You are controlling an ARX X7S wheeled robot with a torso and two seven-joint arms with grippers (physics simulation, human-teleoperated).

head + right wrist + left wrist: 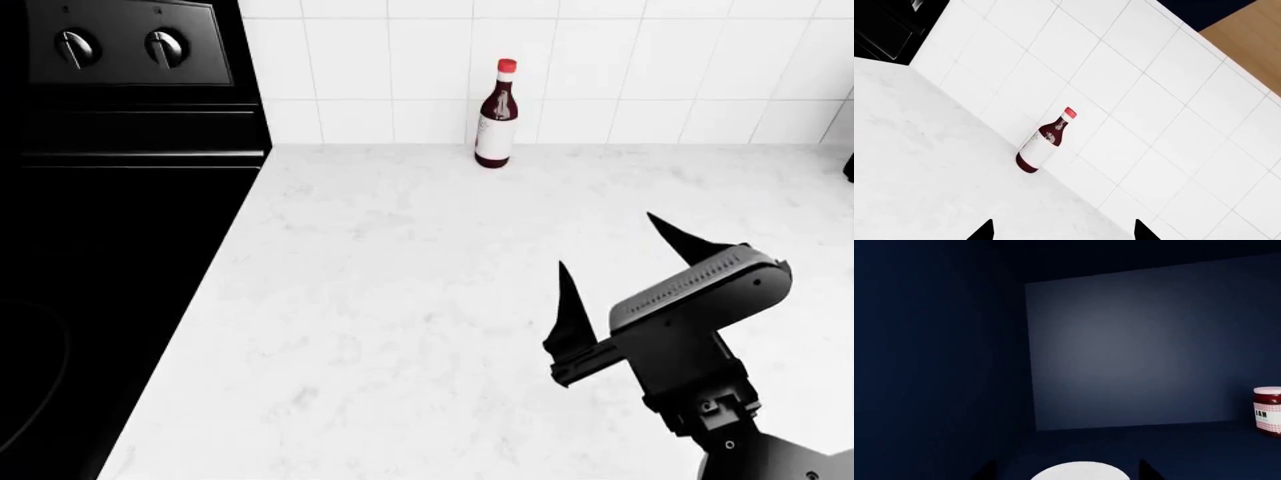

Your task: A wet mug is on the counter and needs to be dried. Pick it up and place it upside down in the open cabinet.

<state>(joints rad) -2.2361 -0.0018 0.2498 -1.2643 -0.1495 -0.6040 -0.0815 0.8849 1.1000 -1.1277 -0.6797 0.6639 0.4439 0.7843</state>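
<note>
The left wrist view looks into the open cabinet [1134, 350], dark blue inside. Only the rounded white top of the mug [1079, 472] shows, at the frame's edge, low over the cabinet floor. My left gripper [1067, 472] is open; its dark fingertips [989, 471] stand on either side of the mug with a gap to each. I cannot tell which way up the mug is. In the head view my right gripper [606, 240] hovers open and empty over the white counter [374, 300]. The left arm is out of the head view.
A red jam jar [1267, 410] stands on the cabinet floor, off to one side of the mug. A dark red-capped bottle [495, 115] [1044, 140] stands on the counter against the white tiled wall. The black stove [120, 200] borders the counter on the left.
</note>
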